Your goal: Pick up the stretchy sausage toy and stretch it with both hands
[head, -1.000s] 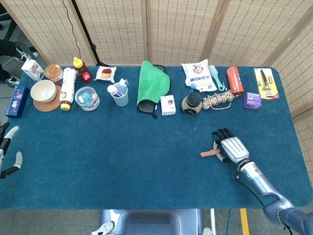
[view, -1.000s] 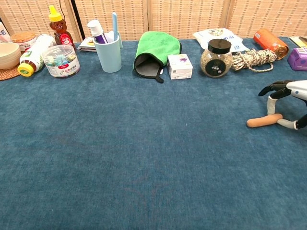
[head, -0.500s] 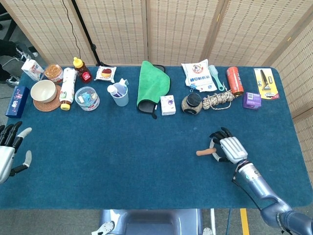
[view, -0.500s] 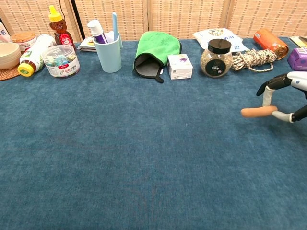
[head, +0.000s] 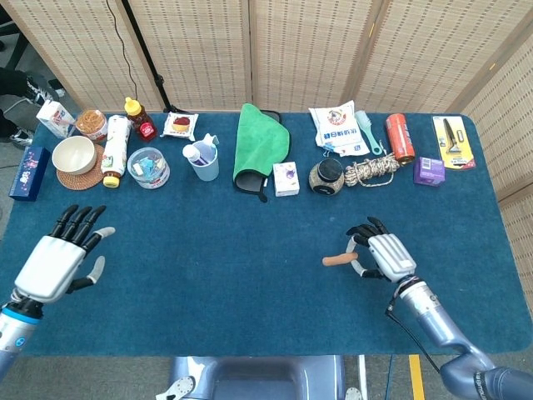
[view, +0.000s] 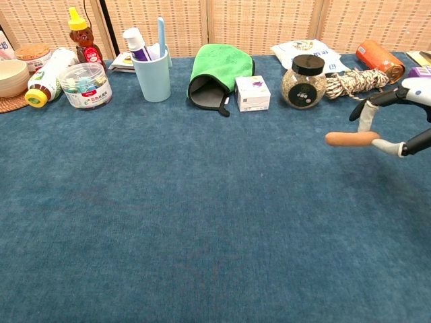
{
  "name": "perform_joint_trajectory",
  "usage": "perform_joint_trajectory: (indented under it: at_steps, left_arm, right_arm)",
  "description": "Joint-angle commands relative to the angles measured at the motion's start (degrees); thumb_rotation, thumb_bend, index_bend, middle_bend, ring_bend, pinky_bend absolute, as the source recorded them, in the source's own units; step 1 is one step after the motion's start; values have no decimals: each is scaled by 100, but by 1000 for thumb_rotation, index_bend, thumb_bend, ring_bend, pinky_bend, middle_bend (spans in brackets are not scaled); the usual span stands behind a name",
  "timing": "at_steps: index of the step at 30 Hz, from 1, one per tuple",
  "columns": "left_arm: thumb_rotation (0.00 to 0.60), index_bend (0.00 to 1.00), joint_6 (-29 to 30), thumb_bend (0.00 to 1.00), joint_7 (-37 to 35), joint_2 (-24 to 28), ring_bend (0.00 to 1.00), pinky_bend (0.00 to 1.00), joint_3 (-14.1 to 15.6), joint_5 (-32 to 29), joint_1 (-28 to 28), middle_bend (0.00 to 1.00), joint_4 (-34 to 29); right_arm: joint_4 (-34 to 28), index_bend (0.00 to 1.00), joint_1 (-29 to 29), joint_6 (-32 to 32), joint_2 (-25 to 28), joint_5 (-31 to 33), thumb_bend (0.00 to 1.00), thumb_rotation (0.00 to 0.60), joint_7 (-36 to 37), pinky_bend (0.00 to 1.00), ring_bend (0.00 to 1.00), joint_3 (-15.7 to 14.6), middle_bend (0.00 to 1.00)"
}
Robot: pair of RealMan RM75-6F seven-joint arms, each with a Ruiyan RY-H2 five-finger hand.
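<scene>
Bench (head: pixel 250 275) covered in deep blue cloth. Tan-orange rubbery sausage toy (head: pixel 337 260). Behind it: bright green cloth mitt (head: pixel 260 142), black-lined; pale blue plastic cup (head: pixel 205 164); orange cylindrical can (head: pixel 399 137); small purple box (head: pixel 429 171).

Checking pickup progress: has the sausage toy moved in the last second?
Yes. Held by the right hand, the sausage toy moved leftward, nearer the jar.

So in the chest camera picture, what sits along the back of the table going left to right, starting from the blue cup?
Blue cup → green mitt → small white box → jar with black lid → coil of rope → orange can.
</scene>
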Motion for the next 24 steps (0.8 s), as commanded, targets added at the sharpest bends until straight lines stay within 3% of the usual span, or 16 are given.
perform_joint_trajectory:
  at_steps: [1, 7, 16, 24]
  left_arm:
    - [385, 271, -196, 530, 18, -183, 18, 19, -19, 301, -280, 35, 20]
    - [396, 251, -356, 513, -106, -559, 19, 19, -74, 809, -725, 35, 132]
    - [584, 228, -589, 477, -159, -1191, 16, 19, -115, 1160, -1236, 34, 349]
    - [600, 265, -922, 476, -74, -1752, 15, 20, -164, 960, -1529, 31, 451]
  right_arm:
    - [-541, 675, 34, -140, 272, 206, 531, 600, -137, 0, 201, 116, 267]
    - [-1193, 672, 94, -244, 477, 410, 531, 600, -303, 0, 202, 261, 267]
    - [-1660, 669, 253, -483, 508, 733, 530, 600, -425, 0, 202, 465, 267]
    - [-1722, 668, 406, -742, 452, 937, 531, 600, -404, 0, 202, 571, 267]
